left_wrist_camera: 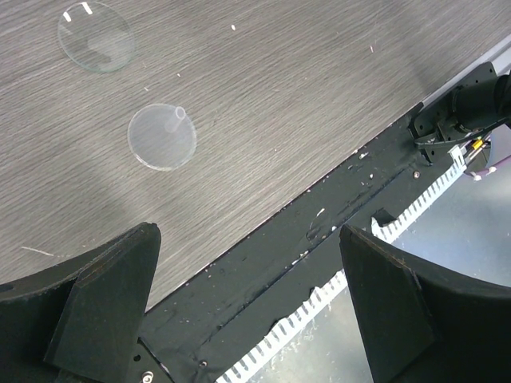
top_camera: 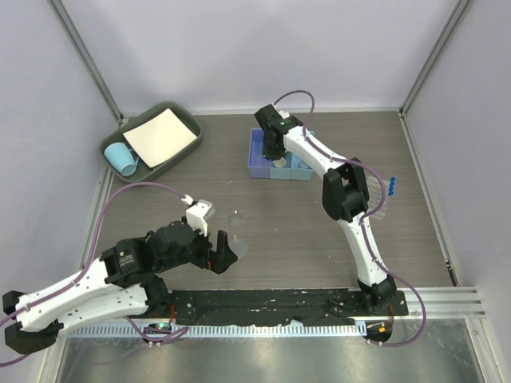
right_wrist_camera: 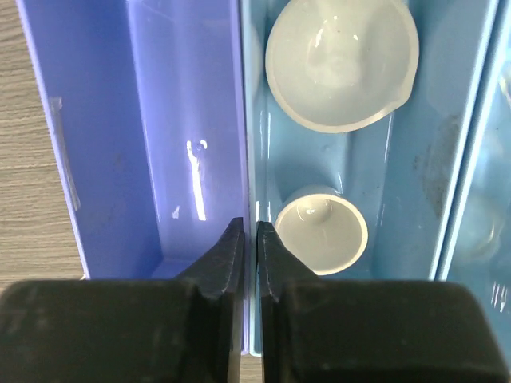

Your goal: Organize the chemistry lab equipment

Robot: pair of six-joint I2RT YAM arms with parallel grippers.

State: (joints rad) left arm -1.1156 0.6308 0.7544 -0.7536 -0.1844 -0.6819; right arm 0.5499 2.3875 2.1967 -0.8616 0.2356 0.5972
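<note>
left gripper (left_wrist_camera: 249,235) jaws wide apart over table (left_wrist_camera: 319,96) nr clear funnel (left_wrist_camera: 162,137), prob. light, slick, brittle: grip across rim, not stem; right gripper (right_wrist_camera: 249,227) pinched on box divider (right_wrist_camera: 243,120) beside whitish dishes (right_wrist_camera: 342,60).

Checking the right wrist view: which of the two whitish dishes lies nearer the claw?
The smaller dish, beside the tips of the right claw; the larger dish, with a pouring lip, sits farther along the light-blue compartment.

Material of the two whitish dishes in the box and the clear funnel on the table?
Larger dish and smaller dish: milky white, glossy with highlights; glazed ceramic or plastic, unclear. Funnel: transparent, table grain shows through; glass or clear plastic.
</note>
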